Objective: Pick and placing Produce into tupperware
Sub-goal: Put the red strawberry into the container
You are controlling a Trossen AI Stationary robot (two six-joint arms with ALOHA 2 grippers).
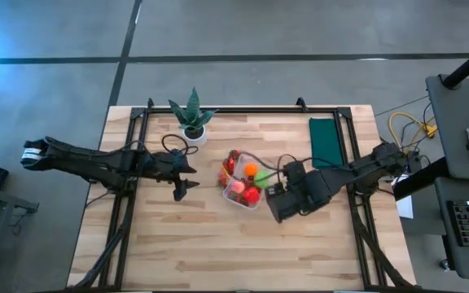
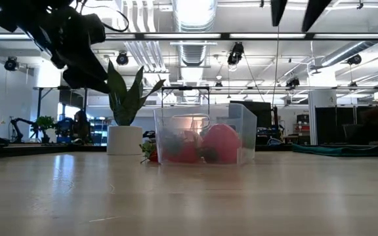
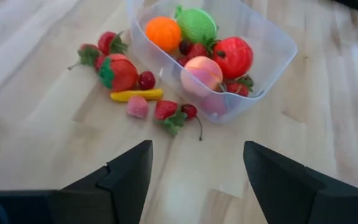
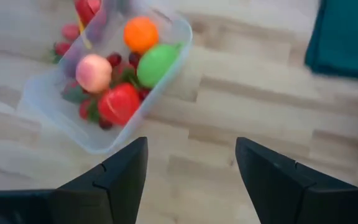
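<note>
Between my two grippers, near the middle of the tabletop [image 1: 218,244], sits the clear tub [image 1: 244,181]. It holds an orange ball [image 3: 163,32], a green fruit [image 3: 196,23], a red tomato [image 3: 233,56], a pink peach [image 3: 202,73] and some small strawberries. Just outside the tub, on the side facing my left gripper [image 3: 194,171], lie more pieces: a big strawberry [image 3: 118,71], a yellow strip [image 3: 137,95], a pink bit [image 3: 137,106], cherries and small strawberries. My left gripper hangs above the wood with fingers spread and nothing between them. My right gripper [image 4: 191,168] hovers just beside the tub's other side, fingers also spread and empty. Beyond my right gripper lies a dark green cloth [image 1: 326,140]; beyond my left stands a potted plant [image 1: 192,118].
</note>
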